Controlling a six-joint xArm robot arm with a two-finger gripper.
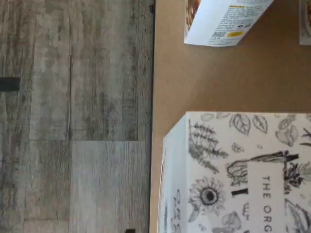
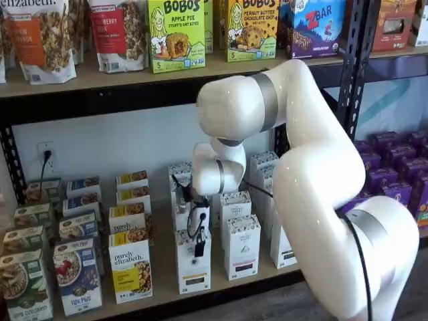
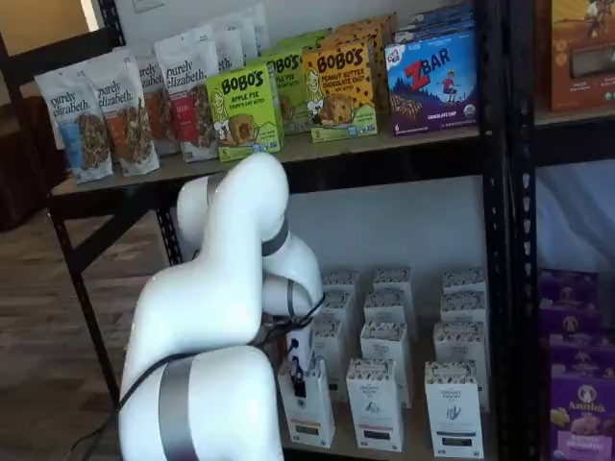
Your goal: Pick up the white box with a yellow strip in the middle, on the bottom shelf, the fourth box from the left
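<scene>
The white box (image 2: 194,267) stands in the front row of the bottom shelf (image 2: 164,251), with a dark speckled top, a thin yellow strip and a small dark label. It also shows in a shelf view (image 3: 309,408). My gripper (image 2: 199,246) hangs right in front of the box's upper part, its black fingers pointing down; it shows in the other shelf view (image 3: 299,375) too. No gap between the fingers can be made out. In the wrist view a white carton top with dark plant drawings (image 1: 238,170) lies close below on the tan board (image 1: 218,77).
Similar white cartons (image 2: 242,246) stand right of the box and behind it. Purely elizabeth boxes (image 2: 130,267) stand to its left; one shows in the wrist view (image 1: 221,22). My white arm (image 2: 314,174) reaches in from the right. Grey wooden floor (image 1: 73,116) lies past the shelf edge.
</scene>
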